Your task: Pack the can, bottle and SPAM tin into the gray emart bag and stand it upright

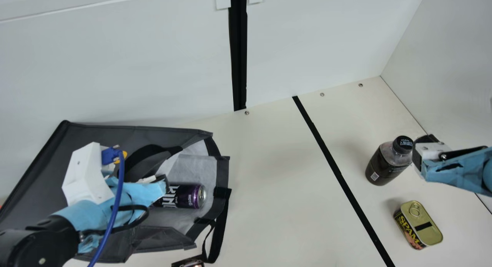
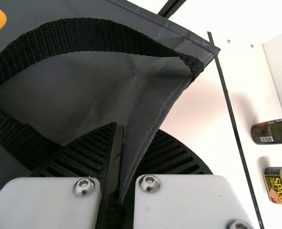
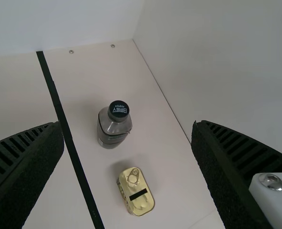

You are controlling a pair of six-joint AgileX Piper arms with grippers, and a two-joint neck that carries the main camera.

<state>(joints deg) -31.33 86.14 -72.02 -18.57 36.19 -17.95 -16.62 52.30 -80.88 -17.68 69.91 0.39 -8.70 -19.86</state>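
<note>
Our left pincer (image 2: 138, 143) clamps the soft bag (image 2: 152, 98); beyond our spread right pincer (image 3: 127, 125), the bottle (image 3: 113, 132) looks heavyish and slick, so we want its middle.

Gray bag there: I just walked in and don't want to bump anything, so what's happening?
The left gripper pinches the edge of the gray bag, which lies down with the can in its mouth. The right gripper is open near the bottle. Bottle and SPAM tin are outside, on the table.
</note>
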